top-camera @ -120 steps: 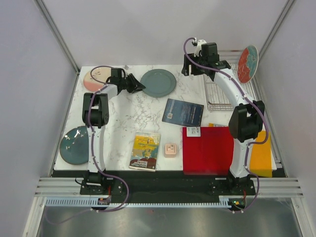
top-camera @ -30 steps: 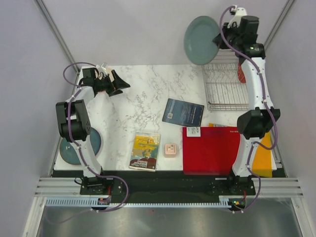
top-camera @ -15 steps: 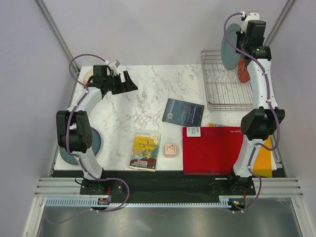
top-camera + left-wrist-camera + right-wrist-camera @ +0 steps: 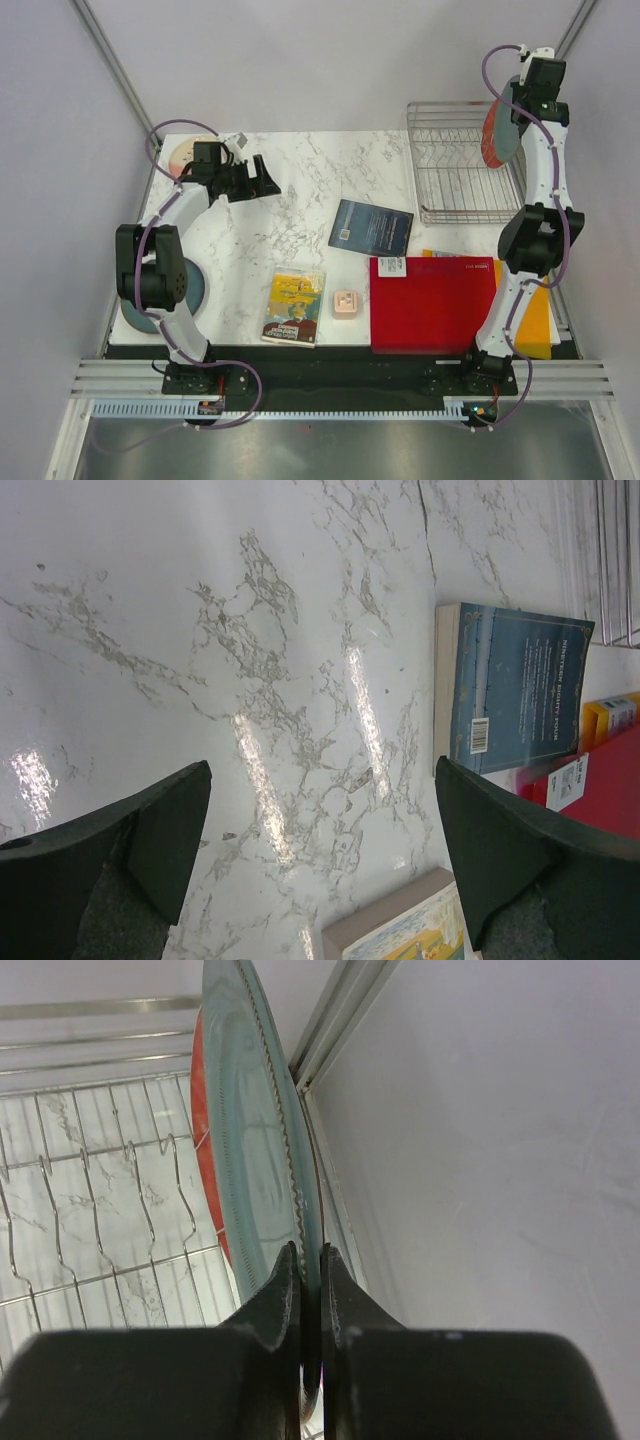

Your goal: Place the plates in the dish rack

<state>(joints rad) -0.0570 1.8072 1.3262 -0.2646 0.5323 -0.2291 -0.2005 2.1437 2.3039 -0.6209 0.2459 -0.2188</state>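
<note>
Right pincer (image 4: 310,1260) clamps the grey-green plate (image 4: 255,1150) on edge over the dish rack (image 4: 450,170) at the far right corner of the tabletop (image 4: 200,600), just beside the red plate (image 4: 205,1140); left pincer (image 4: 322,780) gapes open near the far left corner.

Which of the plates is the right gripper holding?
The grey-green plate, pinched by its rim in the right gripper, on edge over the dish rack. The red plate beside it is not gripped.

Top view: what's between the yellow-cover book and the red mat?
A small pink square object lies on the marble table between the yellow-cover book and the red mat, touching neither. The top external view shows it.
</note>
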